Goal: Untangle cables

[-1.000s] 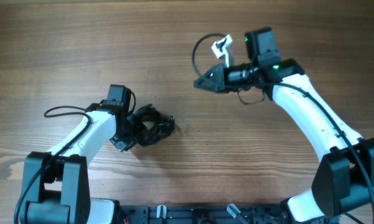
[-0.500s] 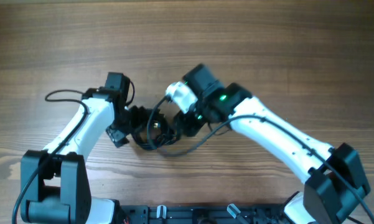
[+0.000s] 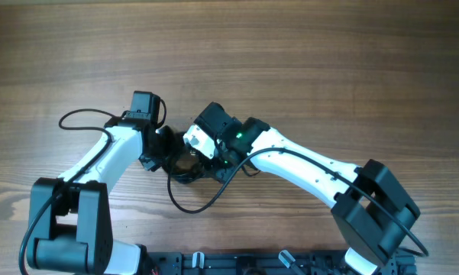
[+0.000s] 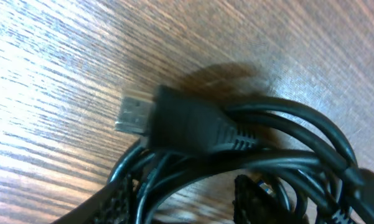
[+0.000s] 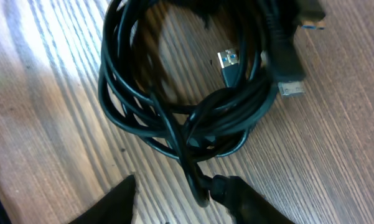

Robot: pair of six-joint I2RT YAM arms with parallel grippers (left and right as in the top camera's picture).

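The cables (image 3: 185, 169) lie as one tangled black coil on the wooden table, with the right arm's own wire looping toward the front. My left gripper (image 3: 168, 156) is at the coil's left side. In the left wrist view its fingers (image 4: 183, 193) are apart, with strands (image 4: 286, 124) and a flat black plug (image 4: 174, 121) lying across the tips. My right gripper (image 3: 206, 162) is at the coil's right side. In the right wrist view it is open (image 5: 177, 183), and a strand of the coil (image 5: 174, 93) hangs against its right finger. A blue-tongued USB plug (image 5: 230, 62) lies inside the coil.
The table (image 3: 305, 46) is bare wood. A thicker black arm wire (image 3: 76, 118) arcs out to the left of the left arm. Both arm bases stand at the front edge, and the right arm stretches across the middle.
My right arm has swung from the back right down and left onto the coil. The left gripper has stayed at the coil. The right arm's own wire now loops toward the front.
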